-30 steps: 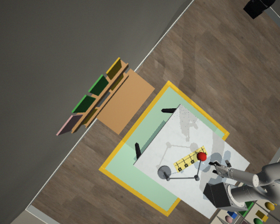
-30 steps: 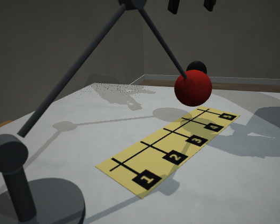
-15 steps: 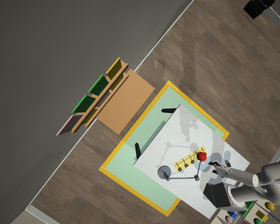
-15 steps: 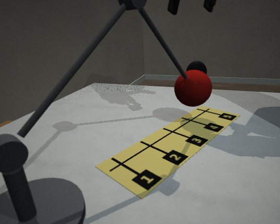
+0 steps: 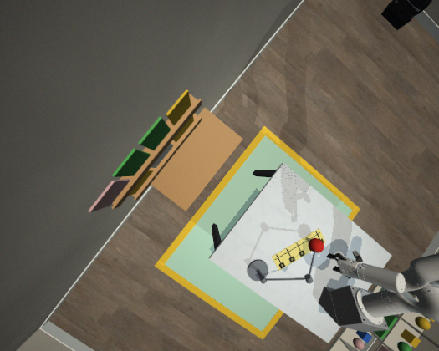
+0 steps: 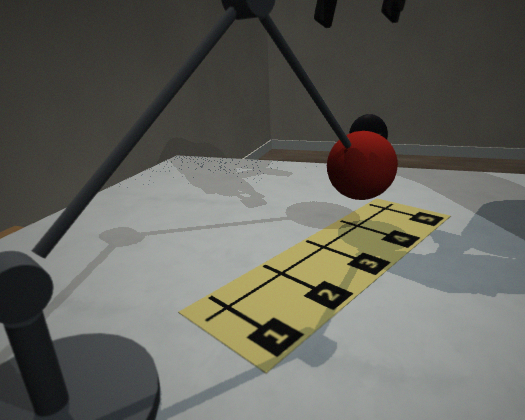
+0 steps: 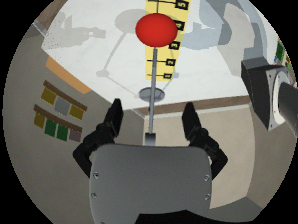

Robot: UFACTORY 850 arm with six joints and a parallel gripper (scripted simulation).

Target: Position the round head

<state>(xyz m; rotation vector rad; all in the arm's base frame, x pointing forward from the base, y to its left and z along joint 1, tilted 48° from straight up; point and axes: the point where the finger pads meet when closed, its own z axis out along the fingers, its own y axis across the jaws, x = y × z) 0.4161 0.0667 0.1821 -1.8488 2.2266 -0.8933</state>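
The gripper (image 5: 341, 260) stands wide open and empty, well above the head (image 5: 316, 245) without touching it. The round red head hangs on its thin grey rod over the far end of the yellow strip (image 6: 302, 280), clear of the bench (image 6: 432, 340).

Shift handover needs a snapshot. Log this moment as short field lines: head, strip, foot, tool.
head: red ball, off the bench, hanging over the strip's far end, about marks 4 to 5
strip: yellow, flat on the bench, numbers 1 to 5 visible
foot: grey disc on the bench
tool: open, holding nothing, apart from the head
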